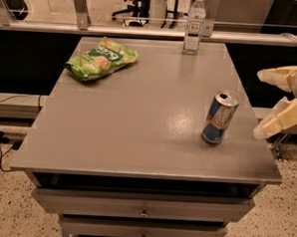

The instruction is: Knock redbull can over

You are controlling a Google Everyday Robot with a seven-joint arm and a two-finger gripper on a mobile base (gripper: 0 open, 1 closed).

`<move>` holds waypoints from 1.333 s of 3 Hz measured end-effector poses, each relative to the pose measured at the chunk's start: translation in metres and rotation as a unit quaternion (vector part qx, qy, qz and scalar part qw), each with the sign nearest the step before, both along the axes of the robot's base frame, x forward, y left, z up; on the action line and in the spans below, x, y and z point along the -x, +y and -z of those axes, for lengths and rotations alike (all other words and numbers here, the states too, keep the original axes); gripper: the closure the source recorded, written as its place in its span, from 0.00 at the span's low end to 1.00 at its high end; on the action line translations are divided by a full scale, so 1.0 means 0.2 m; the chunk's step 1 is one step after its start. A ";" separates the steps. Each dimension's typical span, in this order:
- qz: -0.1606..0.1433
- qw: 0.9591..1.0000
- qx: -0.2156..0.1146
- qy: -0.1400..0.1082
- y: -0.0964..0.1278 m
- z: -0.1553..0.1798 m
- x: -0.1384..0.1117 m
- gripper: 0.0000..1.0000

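The redbull can [220,118] stands upright near the right edge of the grey surface [138,130], toward the front. It is well apart from the water bottle [194,24] at the back edge and the green snack bag [101,58] at the back left. The pincer [263,102] hangs just off the surface's right edge, near the can but not touching it, its two pale fingers [283,117] spread wide. A good move would likely be a leftward sweep that meets the can high on its body, so that it tips rather than slides. A low push might only scoot it. Toppling it toward the middle should stop it rolling off.
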State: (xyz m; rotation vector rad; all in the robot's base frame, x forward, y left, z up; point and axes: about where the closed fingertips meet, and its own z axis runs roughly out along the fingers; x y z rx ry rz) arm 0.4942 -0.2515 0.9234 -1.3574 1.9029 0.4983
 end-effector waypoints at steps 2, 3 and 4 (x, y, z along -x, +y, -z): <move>-0.031 0.995 -0.094 0.003 0.17 0.16 -0.06 0.00; -0.037 0.991 -0.128 -0.005 0.28 0.19 -0.15 0.00; -0.041 0.987 -0.157 -0.012 0.42 0.21 -0.27 0.00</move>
